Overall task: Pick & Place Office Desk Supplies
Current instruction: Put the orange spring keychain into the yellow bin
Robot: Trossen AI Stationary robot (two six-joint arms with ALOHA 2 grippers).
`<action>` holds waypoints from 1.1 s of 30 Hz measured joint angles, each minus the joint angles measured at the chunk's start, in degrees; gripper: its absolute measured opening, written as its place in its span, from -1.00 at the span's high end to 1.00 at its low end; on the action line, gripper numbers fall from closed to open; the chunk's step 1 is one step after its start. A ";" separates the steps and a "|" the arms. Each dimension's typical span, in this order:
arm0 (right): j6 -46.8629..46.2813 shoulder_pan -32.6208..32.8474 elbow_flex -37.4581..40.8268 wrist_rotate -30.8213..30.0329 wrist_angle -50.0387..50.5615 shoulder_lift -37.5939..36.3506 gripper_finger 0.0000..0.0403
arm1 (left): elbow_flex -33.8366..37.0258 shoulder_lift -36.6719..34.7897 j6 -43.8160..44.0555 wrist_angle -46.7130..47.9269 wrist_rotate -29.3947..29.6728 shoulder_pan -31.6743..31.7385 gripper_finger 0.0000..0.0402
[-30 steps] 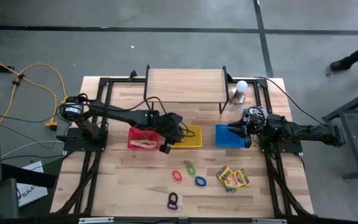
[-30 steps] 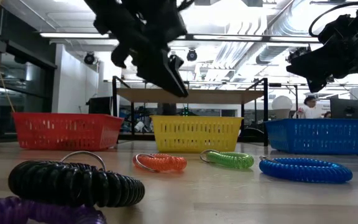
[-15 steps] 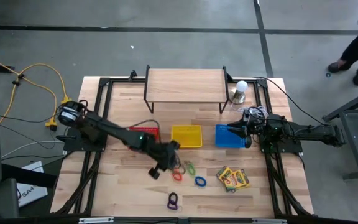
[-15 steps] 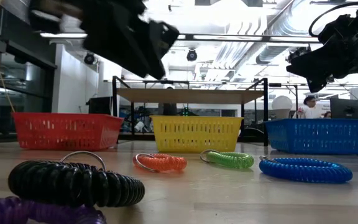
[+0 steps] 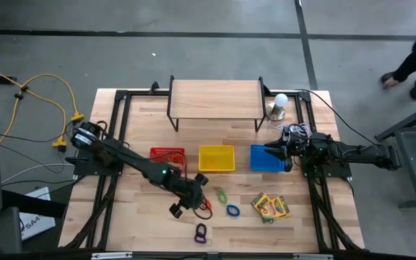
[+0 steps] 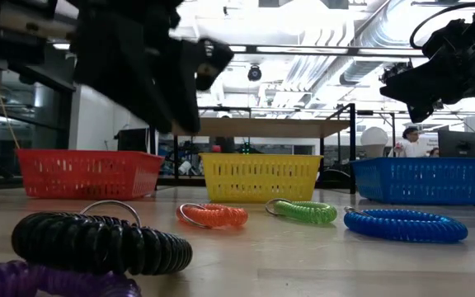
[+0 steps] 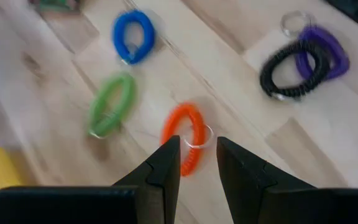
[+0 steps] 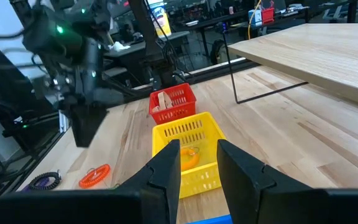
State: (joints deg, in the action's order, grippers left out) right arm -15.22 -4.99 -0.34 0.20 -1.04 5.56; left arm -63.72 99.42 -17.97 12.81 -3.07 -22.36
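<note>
Wooden table [image 5: 150, 209], orange coil ring [image 7: 186, 145] lengthwise toward left tool [image 7: 197, 163], fingers slightly spread, empty

An orange coiled ring [image 7: 188, 138] lay flat on the worktop directly ahead of the left arm's parted jaws, its small metal loop beside the jaw tips. A green ring [image 7: 111, 104] lay a little farther off to one side, a blue ring [image 7: 133, 36] beyond it. A black ring [image 7: 286, 70] overlapped a purple ring [image 7: 325, 52] well apart on the other side. The yellow-and-green crayon boxes [image 5: 270, 207] lay flat, well clear of both jaws.
</note>
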 joint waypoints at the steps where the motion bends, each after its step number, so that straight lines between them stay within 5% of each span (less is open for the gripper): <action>1: 0.00 0.01 0.00 -0.01 0.02 0.00 0.54 | 0.00 0.70 0.04 -0.28 -0.71 0.10 0.51; 33: 0.00 0.00 0.00 -0.01 0.03 0.00 0.54 | 0.06 9.55 -2.21 -5.95 0.18 0.23 0.51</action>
State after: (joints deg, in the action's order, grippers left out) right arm -15.22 -4.99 -0.34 0.19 -1.01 5.56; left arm -63.67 108.96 -20.18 6.86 -2.90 -22.13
